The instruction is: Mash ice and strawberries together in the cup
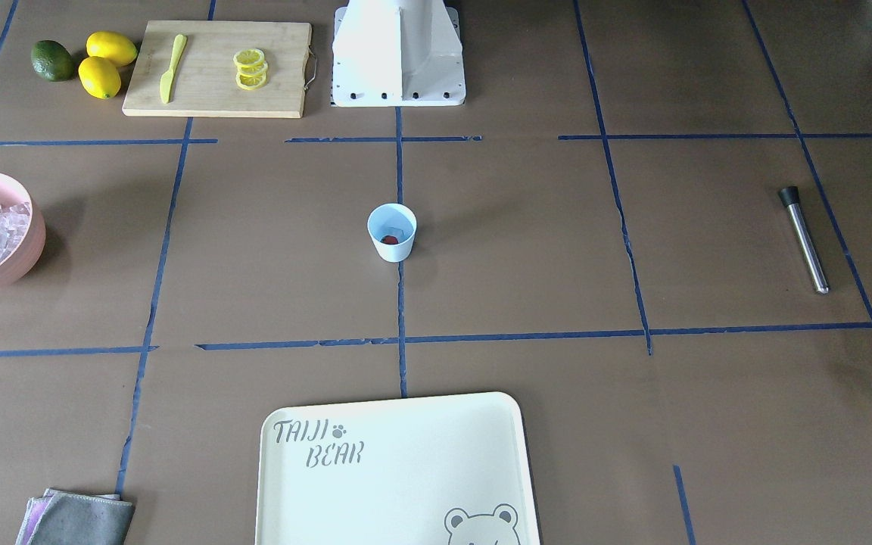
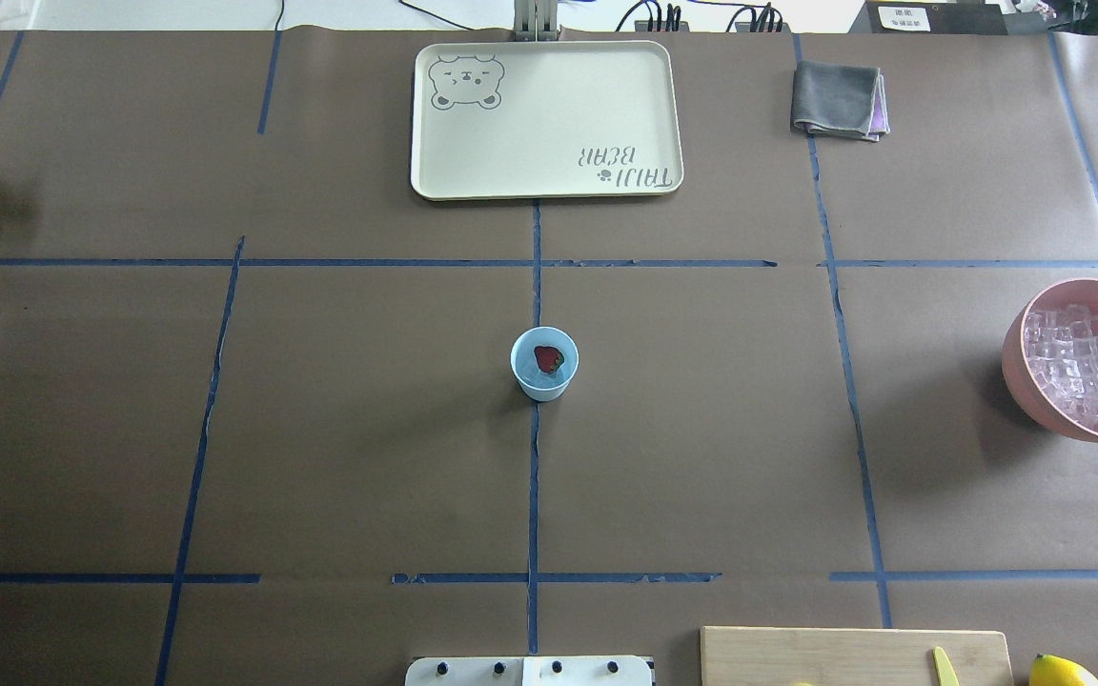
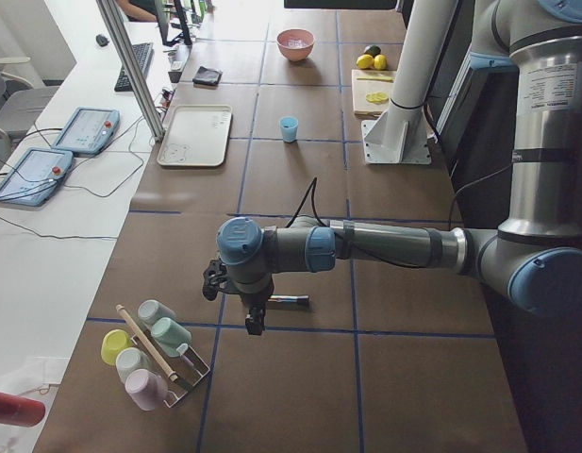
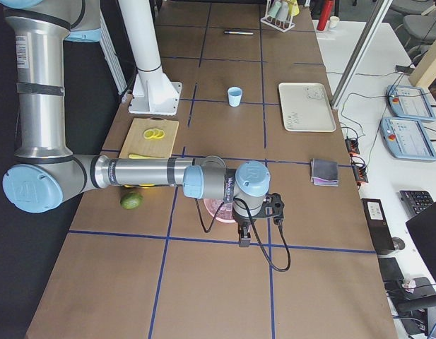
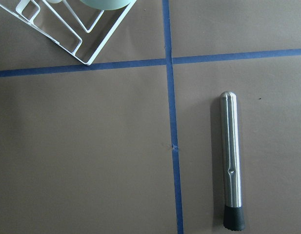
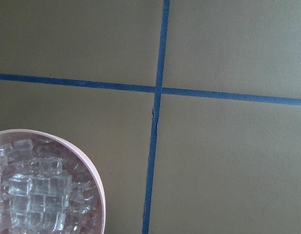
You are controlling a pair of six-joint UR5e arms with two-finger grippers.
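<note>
The pale blue cup (image 2: 543,363) stands at the table's middle with one red strawberry (image 2: 548,358) inside; a faint glassy shape lies beside the berry. Ice (image 2: 1087,367) fills the pink bowl (image 2: 1021,367) on the robot's right. My left gripper (image 3: 254,324) shows only in the exterior left view, hanging over a steel muddler (image 5: 231,161). I cannot tell if it is open or shut. My right gripper (image 4: 243,239) shows only in the exterior right view, beside the pink bowl (image 4: 216,210). Its state cannot be told either. No fingers show in the wrist views.
A cream tray (image 2: 435,143) lies at the far middle, a folded grey cloth (image 2: 835,98) to its right. A cutting board (image 1: 284,76) holds lemon slices (image 1: 250,68) and a yellow knife (image 1: 172,66), with lemons (image 1: 107,60) beside. A white rack of cups (image 3: 154,354) stands near the muddler.
</note>
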